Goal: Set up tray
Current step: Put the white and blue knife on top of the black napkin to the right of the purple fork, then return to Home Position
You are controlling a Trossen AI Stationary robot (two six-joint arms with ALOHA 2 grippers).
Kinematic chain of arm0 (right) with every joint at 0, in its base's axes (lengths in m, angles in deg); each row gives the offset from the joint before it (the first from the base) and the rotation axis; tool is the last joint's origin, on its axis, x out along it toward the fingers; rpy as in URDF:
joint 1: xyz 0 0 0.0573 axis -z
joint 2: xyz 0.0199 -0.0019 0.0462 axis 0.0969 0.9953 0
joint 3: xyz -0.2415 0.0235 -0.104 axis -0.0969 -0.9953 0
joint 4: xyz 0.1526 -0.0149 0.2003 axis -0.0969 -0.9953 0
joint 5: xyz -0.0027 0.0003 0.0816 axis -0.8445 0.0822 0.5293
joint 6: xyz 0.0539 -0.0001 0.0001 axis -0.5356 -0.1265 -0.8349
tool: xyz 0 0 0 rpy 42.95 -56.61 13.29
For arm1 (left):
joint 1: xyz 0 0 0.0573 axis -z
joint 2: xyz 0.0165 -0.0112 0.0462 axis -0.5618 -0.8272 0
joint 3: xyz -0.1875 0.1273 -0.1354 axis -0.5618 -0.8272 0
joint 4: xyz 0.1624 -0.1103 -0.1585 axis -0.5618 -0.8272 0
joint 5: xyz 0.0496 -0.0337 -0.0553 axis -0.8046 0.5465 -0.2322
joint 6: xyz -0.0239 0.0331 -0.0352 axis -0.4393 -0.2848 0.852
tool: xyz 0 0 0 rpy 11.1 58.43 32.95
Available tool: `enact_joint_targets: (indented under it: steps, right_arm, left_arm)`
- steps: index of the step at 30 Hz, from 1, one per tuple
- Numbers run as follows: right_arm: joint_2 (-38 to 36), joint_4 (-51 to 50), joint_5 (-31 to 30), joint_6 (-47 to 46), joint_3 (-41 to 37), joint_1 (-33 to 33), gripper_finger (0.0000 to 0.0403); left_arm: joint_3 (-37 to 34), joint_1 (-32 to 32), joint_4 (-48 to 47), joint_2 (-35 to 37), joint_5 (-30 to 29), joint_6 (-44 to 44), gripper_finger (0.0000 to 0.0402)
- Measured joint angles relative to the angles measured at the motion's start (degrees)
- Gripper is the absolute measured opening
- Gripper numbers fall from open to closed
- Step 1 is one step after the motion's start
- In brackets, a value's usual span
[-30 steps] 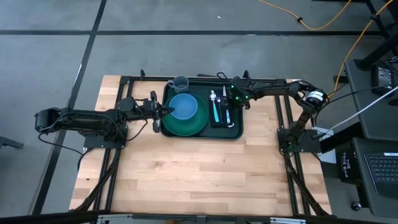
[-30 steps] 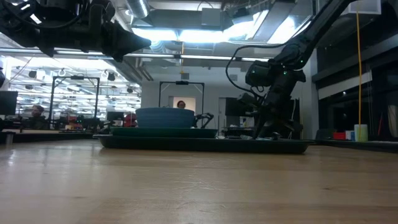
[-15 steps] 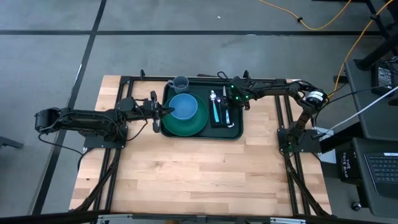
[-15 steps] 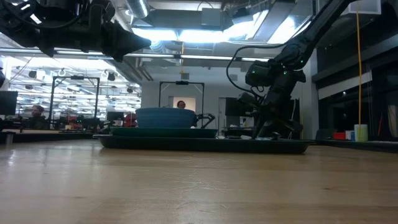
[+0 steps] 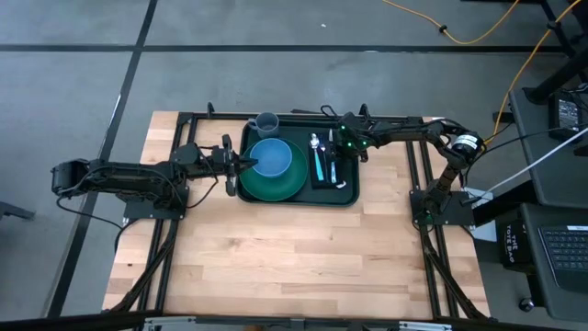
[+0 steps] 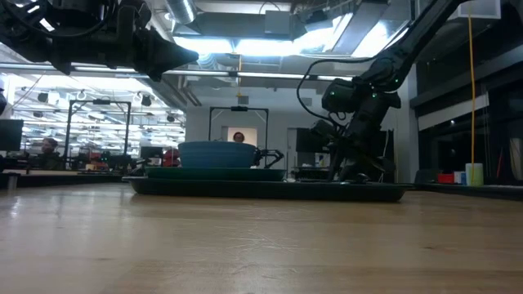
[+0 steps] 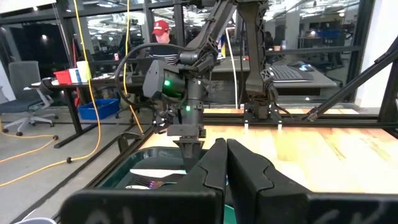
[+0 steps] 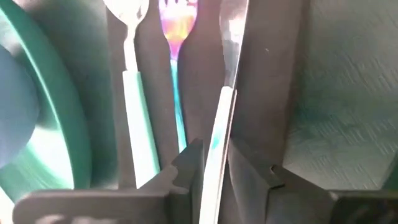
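Holding dishes, cutlery: dark green rimmed tray [image 5: 344, 197].

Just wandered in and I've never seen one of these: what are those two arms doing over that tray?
They are laying a meal setting on the green tray. It already holds a plate, bowl, cup and a black napkin with spoon and fork. The right pincer is low over the napkin with a knife between its fingers, apparently letting go. The left pincer hangs shut by the bowl.
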Motion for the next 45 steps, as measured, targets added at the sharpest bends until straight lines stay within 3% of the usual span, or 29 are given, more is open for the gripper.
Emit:
enact_joint_targets:
  steps: [22,35,42,45]
  right_arm:
    - [-0.52,0.8,-1.92,4.86,-0.02,0.29,0.0075]
    - [-13.42,-14.3,-6.77,13.56,-0.02,1.16,0.0075]
    - [-23.78,-21.92,-20.95,18.98,-0.02,-4.99,0.0012]
    - [-27.8,-23.44,-25.09,19.87,-0.02,-9.82,0.0011]
  left_arm:
    - [0.02,0.0,0.0,0.0,0.0,-0.02,0.0008]
    - [0.03,0.0,1.12,0.0,0.0,0.02,0.0006]
    - [0.09,-0.09,1.38,0.0,0.0,2.83,0.0001]
    - [0.09,-0.15,0.02,0.0,0.29,1.15,0.0003]
